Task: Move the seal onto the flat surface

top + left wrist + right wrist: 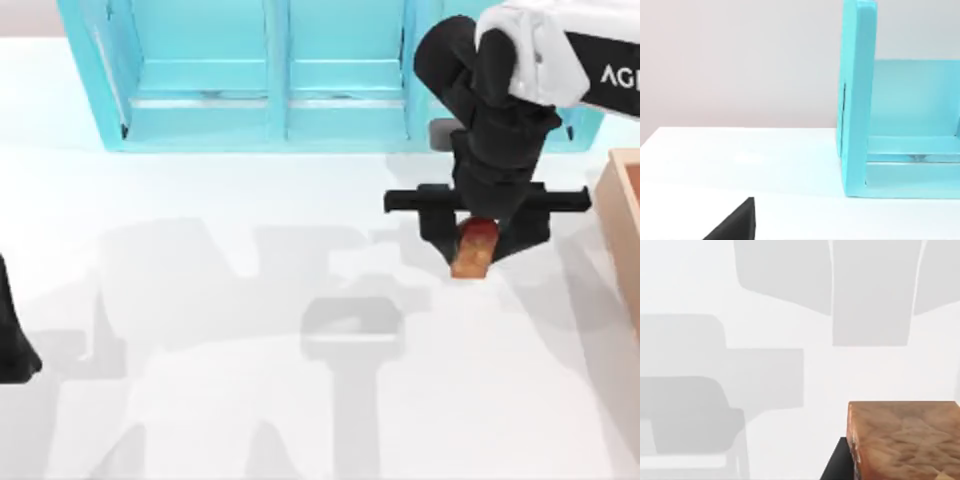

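Seal (474, 248), orange-tan lump, between right pincer (482, 240) fingers

Seal (474, 248): a small orange-tan block with a red top end, seen from above on the right half of the table, between the black fingers of the right gripper (476, 240), which close against its sides. Its tan lower end projects below the fingers. In the right wrist view the seal (905, 440) shows a mottled, wood-like orange-brown face. Flat surface (200, 300): a wide, plain, glossy white tabletop, crossed by grey shadows.
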